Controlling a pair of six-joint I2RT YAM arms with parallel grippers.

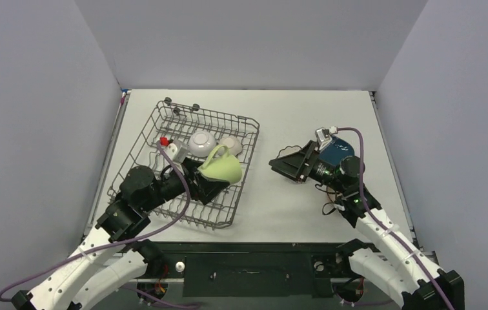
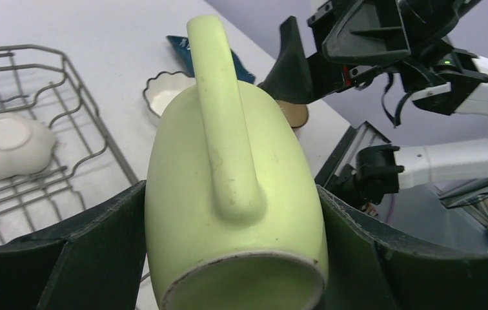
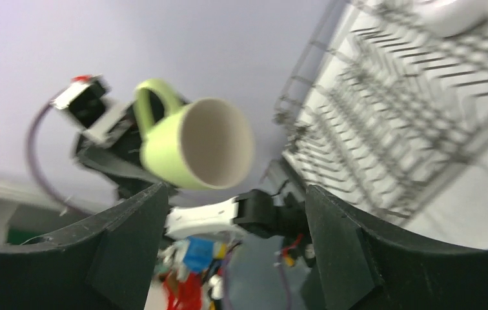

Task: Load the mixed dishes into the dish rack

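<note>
The left end effector (image 1: 210, 181) grasps the light green mug (image 1: 223, 166) over the right rim of the dish rack (image 1: 215, 126), where a tilted release could tip it out; the right end effector (image 1: 286, 163) is released.

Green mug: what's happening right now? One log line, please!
left gripper: shut on green mug | green mug: on its side over dish rack | right gripper: open, empty
</note>
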